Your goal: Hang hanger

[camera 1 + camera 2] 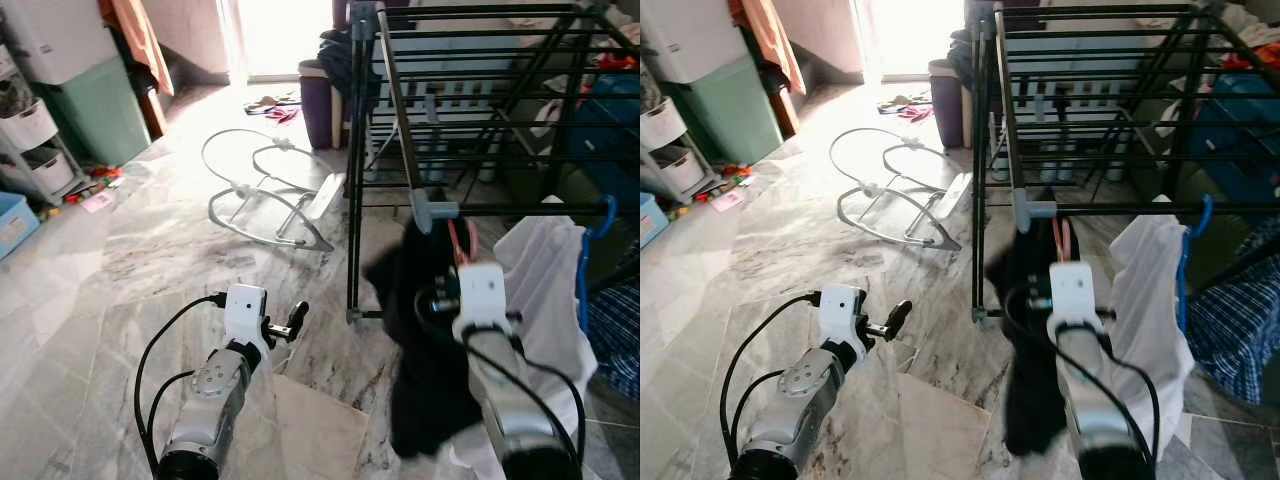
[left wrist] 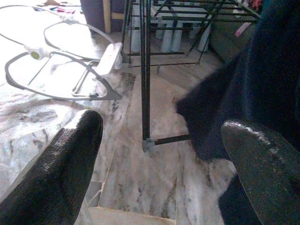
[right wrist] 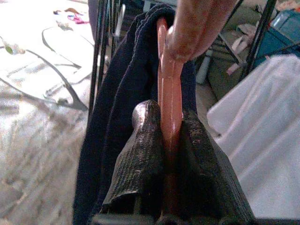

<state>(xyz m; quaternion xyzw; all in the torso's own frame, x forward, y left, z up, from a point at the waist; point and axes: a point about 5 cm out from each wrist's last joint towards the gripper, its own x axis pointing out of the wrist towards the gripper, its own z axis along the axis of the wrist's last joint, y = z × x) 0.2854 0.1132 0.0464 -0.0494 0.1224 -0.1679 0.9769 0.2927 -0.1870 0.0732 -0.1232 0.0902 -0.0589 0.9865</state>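
My right gripper (image 3: 171, 117) is shut on the neck of an orange hanger (image 3: 169, 84) that carries a dark garment (image 1: 420, 330). It holds the hanger just under the front rail (image 1: 520, 208) of the black drying rack, next to a grey joint (image 1: 432, 210). The hook reaches up to the rail, and I cannot tell whether it rests on it. My left gripper (image 1: 297, 318) is open and holds nothing, well above the marble floor to the left of the rack's leg (image 2: 146, 93).
A white garment (image 1: 545, 290) on a blue hanger (image 1: 596, 240) hangs on the same rail, right of the dark one. A baby bouncer frame (image 1: 270, 195) lies on the floor ahead left. A green cabinet (image 1: 95, 110) and drawers (image 1: 30, 140) stand far left.
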